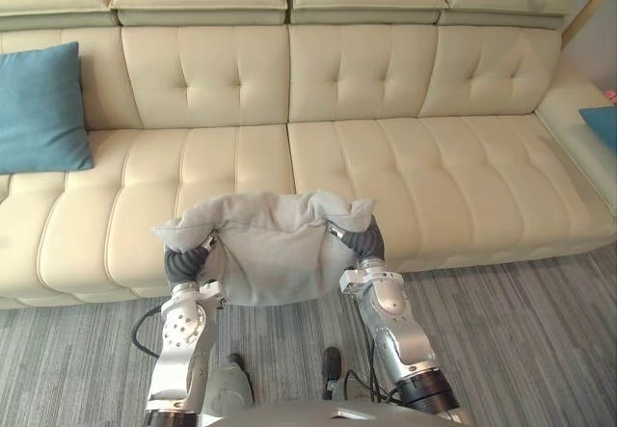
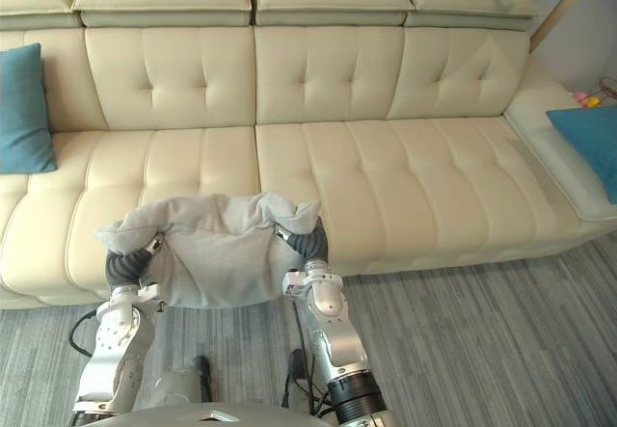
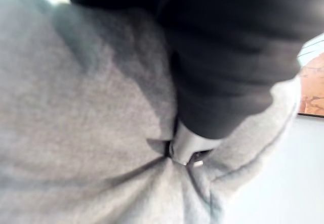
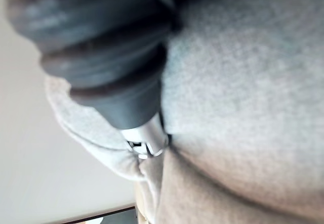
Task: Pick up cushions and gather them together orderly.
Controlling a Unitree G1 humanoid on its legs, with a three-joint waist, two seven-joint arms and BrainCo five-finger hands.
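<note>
Sofa: cushion (grey) between left hand, right hand

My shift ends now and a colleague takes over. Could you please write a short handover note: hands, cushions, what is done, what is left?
Hands: left hand and right hand each grip one upper corner of the grey cushion, held up between them before the sofa; the cushion hides their grip.
One teal cushion leans on the backrest at the sofa's left end; a second teal cushion lies at the far right end.
Done: grey cushion lifted.
Left: set it beside one teal cushion, then bring the other over.
</note>
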